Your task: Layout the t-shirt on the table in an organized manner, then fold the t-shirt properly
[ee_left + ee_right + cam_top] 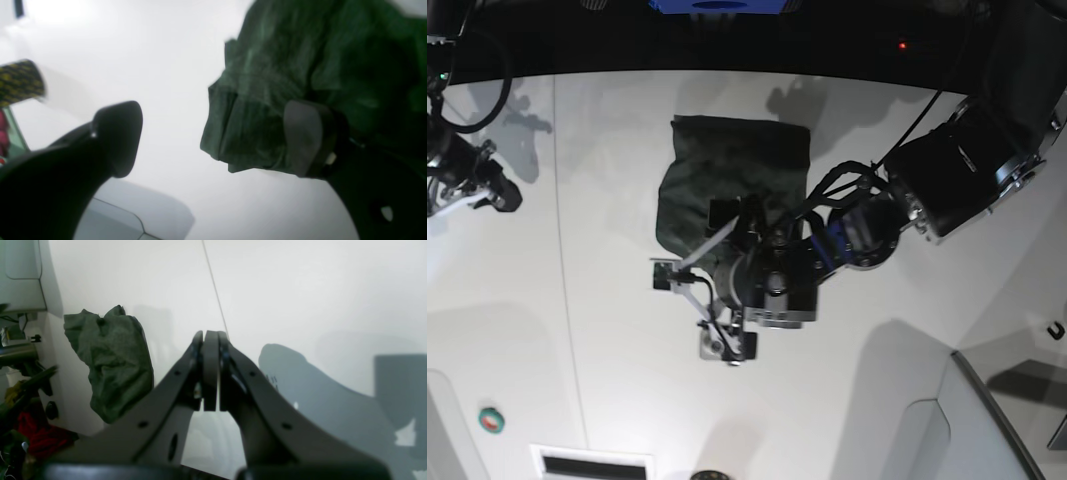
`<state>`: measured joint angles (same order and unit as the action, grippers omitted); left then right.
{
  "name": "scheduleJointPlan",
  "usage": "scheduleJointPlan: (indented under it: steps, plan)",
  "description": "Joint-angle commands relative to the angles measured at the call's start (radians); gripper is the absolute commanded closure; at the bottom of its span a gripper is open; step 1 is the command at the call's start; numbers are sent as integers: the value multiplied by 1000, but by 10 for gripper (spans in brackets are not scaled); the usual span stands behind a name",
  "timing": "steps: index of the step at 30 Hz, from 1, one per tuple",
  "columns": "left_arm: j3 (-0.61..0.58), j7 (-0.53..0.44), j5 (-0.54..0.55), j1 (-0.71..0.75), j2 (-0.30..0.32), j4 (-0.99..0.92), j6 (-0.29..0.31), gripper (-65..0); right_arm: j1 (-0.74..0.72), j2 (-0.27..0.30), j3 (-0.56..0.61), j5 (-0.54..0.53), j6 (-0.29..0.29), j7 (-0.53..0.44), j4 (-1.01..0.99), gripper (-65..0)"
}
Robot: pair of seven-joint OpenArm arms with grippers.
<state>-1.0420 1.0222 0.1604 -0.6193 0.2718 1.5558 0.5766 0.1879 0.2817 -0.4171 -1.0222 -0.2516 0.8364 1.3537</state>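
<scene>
The dark green t-shirt (732, 175) lies bunched into a rough rectangle on the white table (607, 130). My left gripper (722, 282) hovers at the shirt's near edge, and its jaws stand wide open. In the left wrist view one finger (116, 136) is over bare table. The other finger (307, 136) is against the rumpled t-shirt (283, 73), whose hem sticks out into the gap. My right gripper (210, 370) is shut on nothing, well away from the t-shirt (113, 363). In the base view the right gripper (505, 193) sits at the far left.
A thin dark seam (217, 290) runs across the table. A grey angled panel (972, 420) fills the near right corner, also visible as the panel (133, 216). A green tape roll (490, 418) and a white vent (592, 462) lie near the front left. Red clutter (36, 433) sits past the table edge.
</scene>
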Motion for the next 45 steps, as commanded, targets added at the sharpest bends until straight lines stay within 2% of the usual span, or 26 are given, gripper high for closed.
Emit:
scheduleJointPlan:
  steps: [1, 3, 4, 6, 7, 10, 13, 17, 21, 26, 29, 32, 36, 39, 42, 45]
  plan:
    - [59, 22, -12, 6, 16, 42, -4, -602, -6, 17, -4, -20, -18, -9, 19, -8]
    - [174, 33, -12, 69, 28, 91, -4, -443, -5, 17, -1, -16, -18, -7, 20, -8]
    - [236, 36, -14, 108, 28, 108, -4, -341, -3, 17, 1, -14, -19, 1, 20, -8]
    - [378, 36, -14, 194, 28, 127, -5, -63, -3, 23, 34, -13, -19, 31, 51, -8]
    - [443, 33, -15, 232, 28, 133, -5, 0, -3, 24, 65, -11, -19, 36, 82, -8]
    - [653, 28, -15, 361, 20, 151, -7, 0, 26, 40, 160, 41, -18, 31, 224, -8]
    - [800, 5, -9, 497, 20, 186, -7, 0, 45, 41, 245, 178, -18, 37, 364, -8]
    - [942, -165, -14, 723, 31, 225, -7, 0, 129, 40, 329, 365, -18, 33, 517, -8]
    - [1110, -319, -8, 953, 36, 260, -7, 0, 266, 40, 380, 506, -18, 31, 623, -8]
    - [1201, -484, -14, 1189, 37, 263, -7, 0, 445, 41, 392, 658, -18, 30, 651, -8]
    - [1233, -537, -14, 1304, 40, 262, -7, 0, 533, 43, 384, 711, -18, 30, 649, -8]
    - [1235, -549, -15, 1389, 39, 246, -7, 0, 611, 40, 392, 730, -18, 30, 645, -8]
    - [1222, -550, -15, 1438, 33, 156, -7, 0, 669, 44, 479, 733, -18, 28, 614, -8]
    - [1224, -587, -15, 1415, 4, -16, -7, 0, 643, 61, 597, 734, -18, -39, 475, -8]
    - [1222, -768, -17, 1332, -33, -303, -7, 0, 548, 72, 720, 734, -13, -128, 235, -8]
    - [1195, -983, -92, 1209, -42, -651, -7, 0, 424, 41, 762, 728, -13, -210, -66, -9]
